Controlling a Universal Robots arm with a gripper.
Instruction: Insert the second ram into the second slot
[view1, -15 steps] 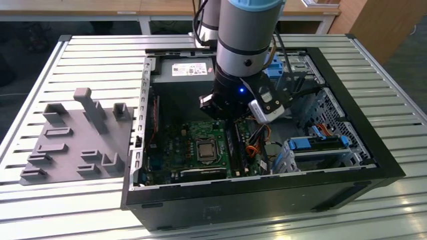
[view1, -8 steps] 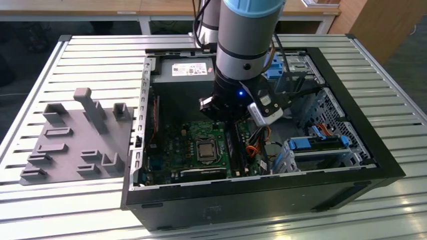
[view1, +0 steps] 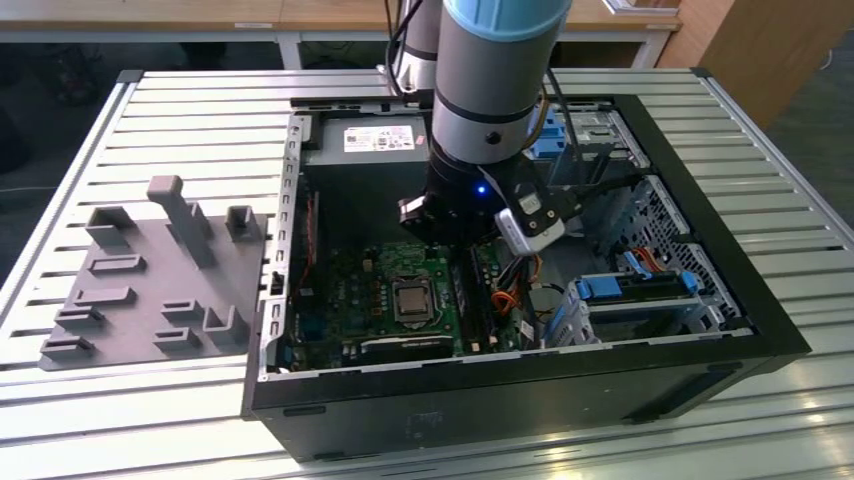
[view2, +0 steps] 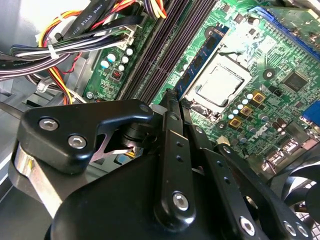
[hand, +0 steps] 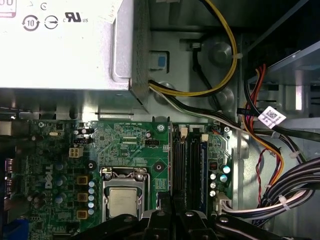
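Black metal gripper (view2: 172, 97) low inside the open black computer case (view1: 747, 330), centre of exterior view. Fingers together, clamped on the thin blue circuit-board ram strip (view2: 202, 57), edge-on over the dark slots (hand: 186, 165) beside the silver processor (hand: 122, 200).

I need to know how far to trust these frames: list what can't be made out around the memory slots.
- Second wrist view: the end effector covers one end of the blue ram strip; whether the strip is seated or gripped cannot be told.
- First wrist view: the end effector hides one end of the memory slots.
- Exterior view: the arm blocks part of the slots; which slot is filled is too small to tell.
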